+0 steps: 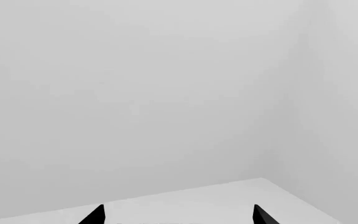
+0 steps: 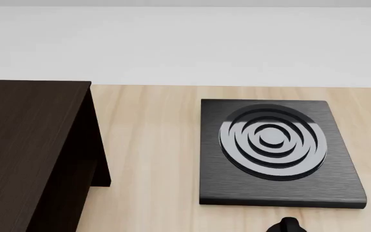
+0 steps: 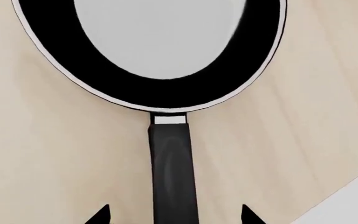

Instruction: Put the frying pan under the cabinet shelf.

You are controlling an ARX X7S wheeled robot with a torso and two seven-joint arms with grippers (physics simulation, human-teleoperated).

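A pale wood-grain desk [image 2: 153, 145] runs back to a plain white wall [image 2: 185, 43]. On it lies a square black stove plate [image 2: 340, 164] with concentric rings. Light is soft and even.

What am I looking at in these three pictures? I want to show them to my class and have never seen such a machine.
They are simulator renders from a two-armed wheeled robot. The head camera looks down on a pale wooden table holding a dark brown cabinet shelf and a square black stove plate. The right wrist camera shows the right tool, open, straddling the handle of a frying pan lying on the table. The left wrist camera shows the left tool, open and empty, facing bare grey walls. Nothing is held.
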